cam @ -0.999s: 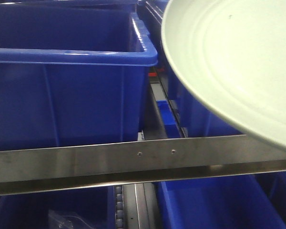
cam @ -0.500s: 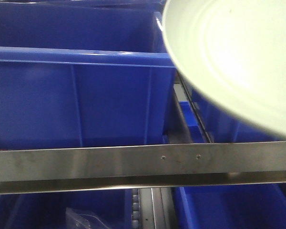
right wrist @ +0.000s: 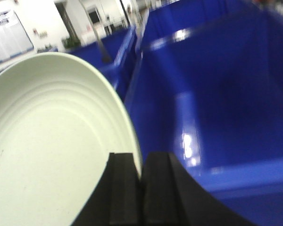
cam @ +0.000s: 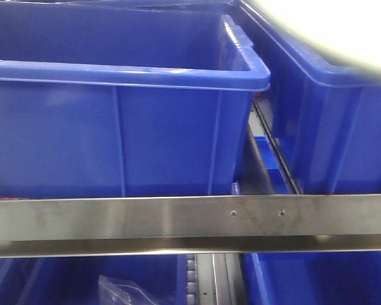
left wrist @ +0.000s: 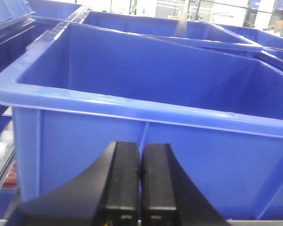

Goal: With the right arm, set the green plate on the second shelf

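Note:
The green plate [right wrist: 52, 150] is pale mint, round and shallow, and fills the left of the right wrist view. My right gripper [right wrist: 141, 160] is shut on its rim, one finger inside the plate and one outside. The plate is held tilted above a blue bin [right wrist: 212, 94]. In the front view only a pale blurred edge of the plate [cam: 343, 25] shows at the top right, over the right bin [cam: 330, 127]. My left gripper [left wrist: 140, 150] is shut and empty, just in front of a blue bin's wall [left wrist: 132, 136].
A large blue bin [cam: 114, 127] stands at the left on the shelf, a narrow gap from the right bin. A steel shelf rail [cam: 178, 219] crosses the front. Below it are more blue bins and a clear plastic bag [cam: 124, 292]. White rollers [left wrist: 0, 146] show at left.
The plate has gone up and to the right, almost out of the front view. The bins and rail have shifted rightward in that view.

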Robot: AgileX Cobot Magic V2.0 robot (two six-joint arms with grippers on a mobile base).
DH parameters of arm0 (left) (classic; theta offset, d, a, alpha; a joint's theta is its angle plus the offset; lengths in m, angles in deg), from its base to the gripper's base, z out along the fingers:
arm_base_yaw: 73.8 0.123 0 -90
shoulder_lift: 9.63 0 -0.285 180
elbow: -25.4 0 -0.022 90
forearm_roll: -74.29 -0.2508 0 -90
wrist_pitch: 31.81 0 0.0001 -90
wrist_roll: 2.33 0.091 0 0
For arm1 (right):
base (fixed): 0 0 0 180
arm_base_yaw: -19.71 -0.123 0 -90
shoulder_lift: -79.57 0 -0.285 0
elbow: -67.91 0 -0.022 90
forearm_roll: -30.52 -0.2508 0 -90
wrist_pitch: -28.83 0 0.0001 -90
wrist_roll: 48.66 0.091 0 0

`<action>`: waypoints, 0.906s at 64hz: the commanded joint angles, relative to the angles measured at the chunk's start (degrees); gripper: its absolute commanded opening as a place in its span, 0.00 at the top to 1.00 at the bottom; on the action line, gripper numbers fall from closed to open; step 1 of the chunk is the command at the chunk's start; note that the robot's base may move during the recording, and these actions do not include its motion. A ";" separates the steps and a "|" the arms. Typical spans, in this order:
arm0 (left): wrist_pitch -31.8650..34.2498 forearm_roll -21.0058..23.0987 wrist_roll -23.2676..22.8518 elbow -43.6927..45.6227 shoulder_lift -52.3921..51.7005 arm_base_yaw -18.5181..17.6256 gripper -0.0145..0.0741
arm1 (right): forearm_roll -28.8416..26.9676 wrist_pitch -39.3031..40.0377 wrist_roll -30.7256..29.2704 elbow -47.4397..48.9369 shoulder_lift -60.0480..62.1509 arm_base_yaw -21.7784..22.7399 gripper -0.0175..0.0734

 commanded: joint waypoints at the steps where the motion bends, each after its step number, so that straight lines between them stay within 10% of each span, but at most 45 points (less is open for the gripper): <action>1: 5.10 0.47 -0.19 -2.34 -1.04 -0.27 0.69 | 1.91 11.92 0.44 1.77 -2.10 0.52 0.75; 24: 5.10 0.47 -0.19 -2.34 -1.04 -0.27 0.69 | -7.42 40.66 -0.44 3.13 -24.72 8.73 0.75; 40: 5.10 0.47 -0.19 -2.34 -1.04 -0.27 0.69 | -14.46 43.65 -9.53 10.96 -39.24 18.31 0.75; 58: 5.10 0.47 -0.19 -2.34 -1.04 -0.27 0.69 | -12.49 39.18 -13.80 20.21 -52.10 18.61 0.75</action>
